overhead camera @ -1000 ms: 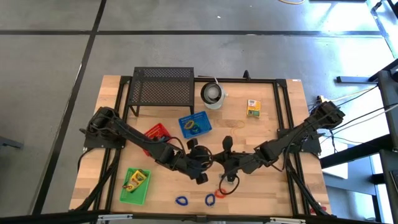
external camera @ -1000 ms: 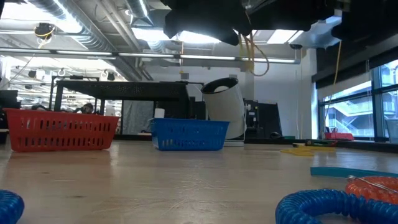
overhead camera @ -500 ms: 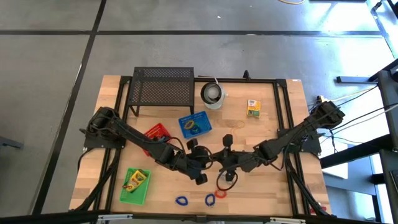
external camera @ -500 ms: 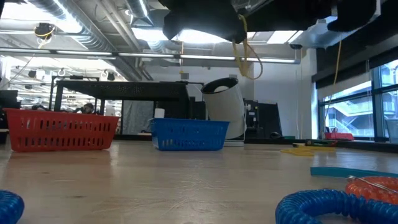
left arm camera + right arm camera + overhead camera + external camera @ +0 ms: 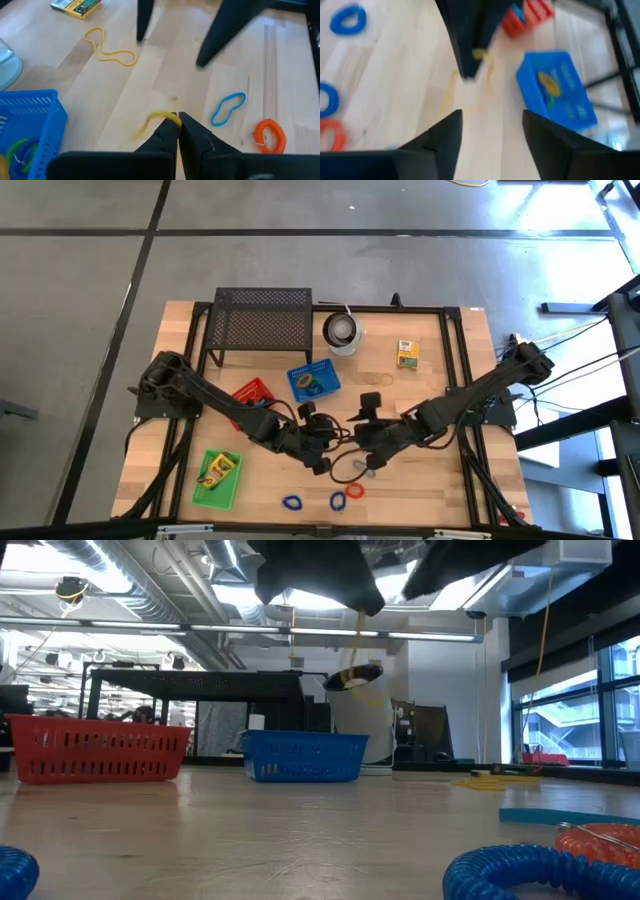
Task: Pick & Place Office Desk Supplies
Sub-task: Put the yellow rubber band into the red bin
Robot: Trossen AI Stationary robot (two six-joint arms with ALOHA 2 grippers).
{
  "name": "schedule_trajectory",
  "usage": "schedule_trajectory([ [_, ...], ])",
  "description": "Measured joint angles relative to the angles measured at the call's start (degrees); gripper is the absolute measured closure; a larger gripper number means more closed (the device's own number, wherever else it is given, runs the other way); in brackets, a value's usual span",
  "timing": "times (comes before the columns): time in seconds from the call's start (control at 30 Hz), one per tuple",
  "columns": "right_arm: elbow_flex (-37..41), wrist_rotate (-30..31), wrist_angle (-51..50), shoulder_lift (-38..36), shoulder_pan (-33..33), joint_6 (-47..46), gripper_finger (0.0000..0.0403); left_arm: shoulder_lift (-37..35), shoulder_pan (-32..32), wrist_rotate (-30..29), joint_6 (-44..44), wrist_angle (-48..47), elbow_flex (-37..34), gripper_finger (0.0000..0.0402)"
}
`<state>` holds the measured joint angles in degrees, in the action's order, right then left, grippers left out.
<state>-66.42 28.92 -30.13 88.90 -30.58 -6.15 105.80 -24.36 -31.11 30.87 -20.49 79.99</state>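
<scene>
Left wrist view shows our left gripper (image 5: 176, 131) pinched closed on a thin yellow rubber band (image 5: 159, 120), dangling above the table near the blue basket (image 5: 30, 120). Held by so little, it could slip free. Our right gripper (image 5: 492, 127) hovers close by, fingers spread, empty.

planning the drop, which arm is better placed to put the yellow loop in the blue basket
Left. The left gripper is shut on the yellow loop, held above the table, with the blue basket close by. The right gripper has its jaws open and empty.
</scene>
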Motion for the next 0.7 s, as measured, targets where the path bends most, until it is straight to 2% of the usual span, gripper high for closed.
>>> schedule_trajectory([
  [0.1,-4.0,0.0,-9.5,0.0,-0.7,-6.1,0.0172,-0.7,0.1,-0.7,0.0,-3.4,0.0,0.0397],
  [0.23,-5.6,0.0,-15.5,0.0,-1.7,-11.7,0.0162,-2.4,0.6,-4.3,4.4,-13.3,0.0,0.0399],
  [0.5,-4.5,0.3,-16.8,0.0,-3.2,-15.9,0.0176,-9.6,1.2,-10.9,21.0,-40.3,0.0,0.0395],
  [0.7,-2.8,0.6,-16.6,0.0,-3.3,-17.5,0.0189,-15.2,0.5,-13.4,34.0,-55.3,0.0,0.0399],
])
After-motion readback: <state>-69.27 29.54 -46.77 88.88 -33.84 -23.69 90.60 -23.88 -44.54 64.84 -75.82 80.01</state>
